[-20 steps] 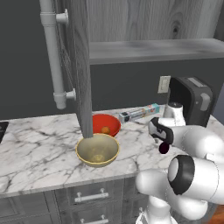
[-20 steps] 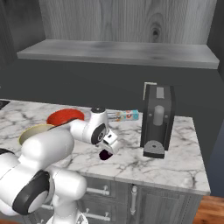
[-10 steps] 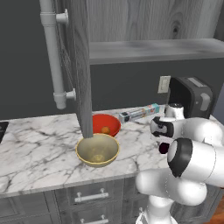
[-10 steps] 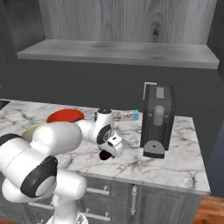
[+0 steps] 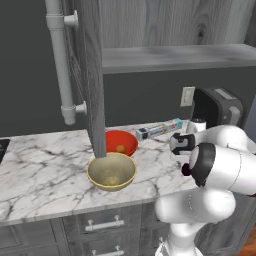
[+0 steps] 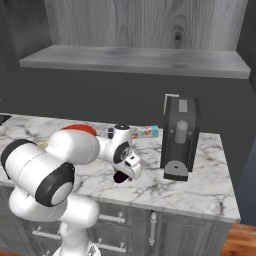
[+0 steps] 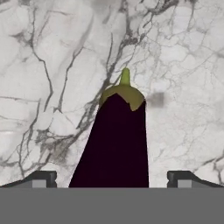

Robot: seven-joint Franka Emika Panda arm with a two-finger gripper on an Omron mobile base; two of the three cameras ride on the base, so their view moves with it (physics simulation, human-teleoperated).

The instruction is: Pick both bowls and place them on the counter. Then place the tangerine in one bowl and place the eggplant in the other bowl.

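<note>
Eggplant pickup in hand. Two-finger gripper (image 7: 112,181) poised over dark purple, green-capped eggplant (image 7: 114,144) on white marble counter (image 7: 43,65), right of deep tan bowl (image 5: 111,171) — jaws apart, straddling it, nothing clamped. Next: lower, close, carry to tan bowl.

White marble bench (image 5: 45,170) w/ grey veins, over grey drawers: tan bowl (image 5: 111,171) sits near the front edge, red bowl (image 5: 120,143) just behind it (touching or not, can't tell). A tube-like box (image 5: 160,129) lies toward the back wall; black coffee machine (image 6: 180,138) stands at the right end.
</note>
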